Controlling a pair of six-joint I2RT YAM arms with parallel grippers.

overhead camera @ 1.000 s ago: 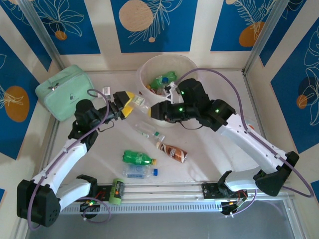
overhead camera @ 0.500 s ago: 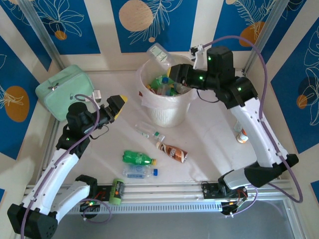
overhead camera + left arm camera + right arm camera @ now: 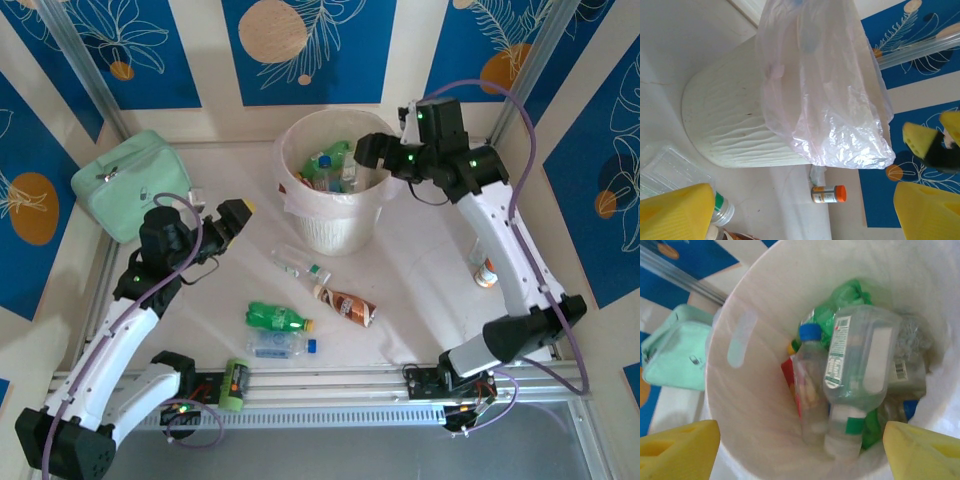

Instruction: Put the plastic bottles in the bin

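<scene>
The right fingers (image 3: 675, 450) opened, dropping a clear bottle (image 3: 860, 370) into the bin (image 3: 750, 390).

The top camera looks down from high above the near edge at the whole worktop (image 3: 420, 290). The right wrist camera looks straight down into the bin (image 3: 747, 405), close up. The left wrist camera faces right at the bin's side.

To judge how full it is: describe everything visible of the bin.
The bin is a round, pale pinkish-white pail with rippled walls, standing upright on the table toward its far edge. A thin translucent plastic liner lines it and drapes over the rim down the outside. Clear and green bottles lie piled inside, below the rim. The open right gripper hovers over its mouth.
</scene>
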